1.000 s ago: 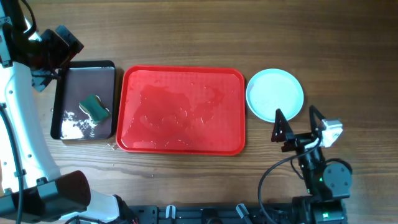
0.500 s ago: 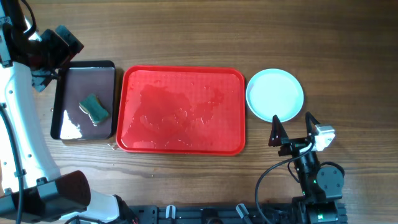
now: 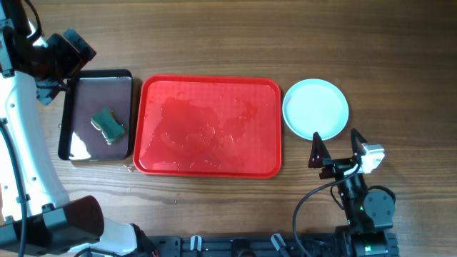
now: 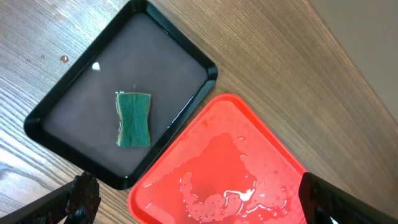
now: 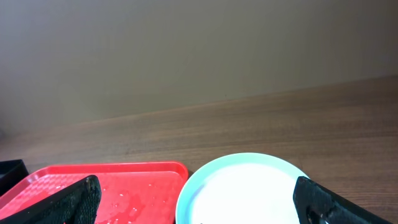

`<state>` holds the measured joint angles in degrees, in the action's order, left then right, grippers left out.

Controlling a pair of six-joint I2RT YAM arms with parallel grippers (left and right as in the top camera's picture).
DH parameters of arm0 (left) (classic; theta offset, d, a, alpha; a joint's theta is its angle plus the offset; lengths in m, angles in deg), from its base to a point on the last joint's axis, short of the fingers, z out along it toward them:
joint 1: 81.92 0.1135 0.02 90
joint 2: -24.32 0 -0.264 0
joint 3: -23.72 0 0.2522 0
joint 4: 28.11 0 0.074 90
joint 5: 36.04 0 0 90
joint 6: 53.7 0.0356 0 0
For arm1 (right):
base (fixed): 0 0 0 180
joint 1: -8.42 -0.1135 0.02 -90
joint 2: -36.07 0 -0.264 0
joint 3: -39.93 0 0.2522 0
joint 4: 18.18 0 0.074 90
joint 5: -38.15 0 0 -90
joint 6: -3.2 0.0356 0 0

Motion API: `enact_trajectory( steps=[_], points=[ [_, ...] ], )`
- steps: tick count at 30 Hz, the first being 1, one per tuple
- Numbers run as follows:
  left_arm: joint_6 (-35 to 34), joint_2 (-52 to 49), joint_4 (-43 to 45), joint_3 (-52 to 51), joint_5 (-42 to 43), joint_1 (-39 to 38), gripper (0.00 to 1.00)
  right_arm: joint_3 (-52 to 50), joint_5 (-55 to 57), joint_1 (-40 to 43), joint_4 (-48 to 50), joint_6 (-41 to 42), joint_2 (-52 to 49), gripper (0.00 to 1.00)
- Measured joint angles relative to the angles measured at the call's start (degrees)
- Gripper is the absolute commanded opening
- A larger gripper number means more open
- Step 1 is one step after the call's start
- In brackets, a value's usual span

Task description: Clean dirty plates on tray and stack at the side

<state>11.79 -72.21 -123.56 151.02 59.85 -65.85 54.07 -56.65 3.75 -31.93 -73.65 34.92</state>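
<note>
The red tray [image 3: 207,127] lies mid-table, wet with water streaks and with no plate on it; its corner also shows as the tray [image 4: 236,168] and tray [image 5: 118,186]. A pale turquoise plate [image 3: 315,108] rests on the wood just right of the tray, and its rim shows close up as the plate [image 5: 242,186]. My right gripper [image 3: 336,135] hovers open at the plate's near edge, holding nothing; the right gripper [image 5: 196,208] frames tray corner and plate. My left gripper [image 4: 202,205] hangs open and high over the black tray.
A black tray [image 3: 96,114] left of the red one holds a green sponge [image 3: 108,125], seen from above as the sponge [image 4: 133,118]. The left arm [image 3: 21,121] stands along the table's left edge. Water drops dot the wood near the black tray.
My right gripper has come down a little at the plate's near edge, still open. The left arm has not moved.
</note>
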Motion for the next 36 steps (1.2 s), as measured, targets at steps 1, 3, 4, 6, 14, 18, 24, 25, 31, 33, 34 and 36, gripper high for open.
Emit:
enact_trajectory(
  steps=[1,3,4,6,14,18,24,25,31,33,34,36],
  points=[
    [0.0,0.0,0.0,0.0,0.0,0.0,1.00,0.0,0.0,0.0,0.0,0.0,0.0,1.00],
    [0.0,0.0,0.0,0.0,0.0,0.0,1.00,0.0,0.0,0.0,0.0,0.0,0.0,1.00],
    [0.0,0.0,0.0,0.0,0.0,0.0,1.00,0.0,0.0,0.0,0.0,0.0,0.0,1.00],
    [0.0,0.0,0.0,0.0,0.0,0.0,1.00,0.0,0.0,0.0,0.0,0.0,0.0,1.00],
    [0.0,0.0,-0.2,0.0,0.0,0.0,1.00,0.0,0.0,0.0,0.0,0.0,0.0,0.99],
    [0.0,1.5,0.4,-0.3,-1.1,-0.2,1.00,0.0,0.0,0.0,0.0,0.0,0.0,1.00],
    [0.7,14.8,14.8,-8.5,-4.2,-3.1,1.00,0.0,0.0,0.0,0.0,0.0,0.0,1.00],
    [0.9,17.4,17.1,-10.5,-4.3,-3.5,1.00,0.0,0.0,0.0,0.0,0.0,0.0,1.00],
    [3.0,38.8,33.1,-31.3,-5.0,-4.5,1.00,0.0,0.0,0.0,0.0,0.0,0.0,1.00],
    [4.2,45.9,38.8,-40.3,-5.2,-4.5,1.00,0.0,0.0,0.0,0.0,0.0,0.0,1.00],
    [4.8,49.5,41.6,-45.3,-5.2,-4.5,1.00,0.0,0.0,0.0,0.0,0.0,0.0,1.00],
    [5.4,54.7,47.3,-53.3,-5.2,-4.5,1.00,0.0,0.0,0.0,0.0,0.0,0.0,1.00]
  ],
)
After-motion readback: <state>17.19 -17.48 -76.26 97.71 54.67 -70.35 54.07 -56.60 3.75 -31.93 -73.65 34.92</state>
